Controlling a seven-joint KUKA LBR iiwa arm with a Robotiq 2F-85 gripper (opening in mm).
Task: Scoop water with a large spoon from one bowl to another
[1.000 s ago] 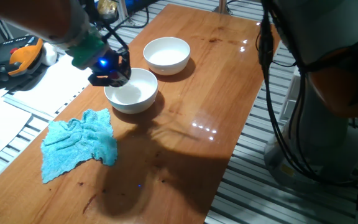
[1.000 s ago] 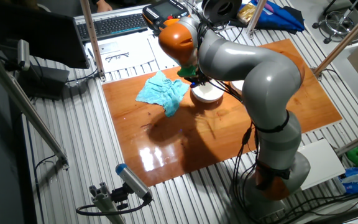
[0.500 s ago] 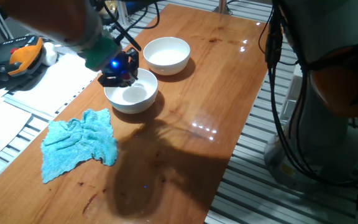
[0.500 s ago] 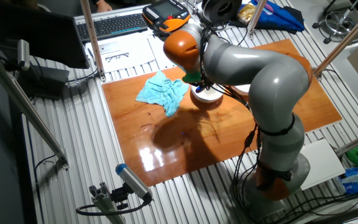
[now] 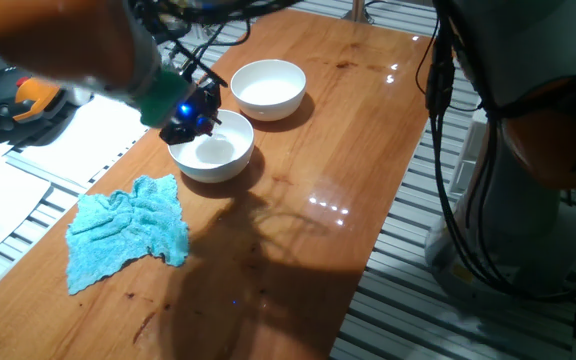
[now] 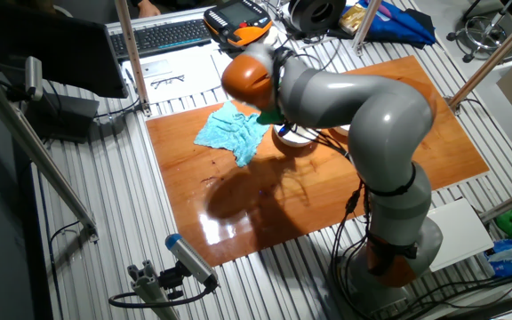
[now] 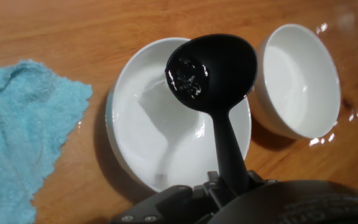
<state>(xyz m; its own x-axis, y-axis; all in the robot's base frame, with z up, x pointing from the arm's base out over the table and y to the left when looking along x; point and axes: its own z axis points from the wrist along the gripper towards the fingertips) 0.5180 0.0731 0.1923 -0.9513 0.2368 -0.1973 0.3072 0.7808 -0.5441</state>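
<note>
In the hand view my gripper (image 7: 225,186) is shut on the handle of the black ladle (image 7: 213,71). Its round cup hangs above the near white bowl (image 7: 138,124) and holds a little glinting water (image 7: 187,78). The second white bowl (image 7: 300,81) stands right beside it, to the right. In one fixed view the gripper (image 5: 190,118) hovers over the near bowl (image 5: 213,152), with the far bowl (image 5: 268,88) behind it. In the other fixed view the arm hides most of the bowl (image 6: 293,138). The handle's red tip is hidden.
A crumpled blue cloth (image 5: 128,230) lies on the wooden table (image 5: 298,200) left of the near bowl; it also shows in the hand view (image 7: 23,130). Papers and an orange device (image 5: 28,95) lie beyond the table's left edge. The robot's base (image 5: 528,120) stands at the right.
The gripper has shifted and turned slightly over the near bowl, keeping the ladle's cup above it. The bowls and the cloth have not moved.
</note>
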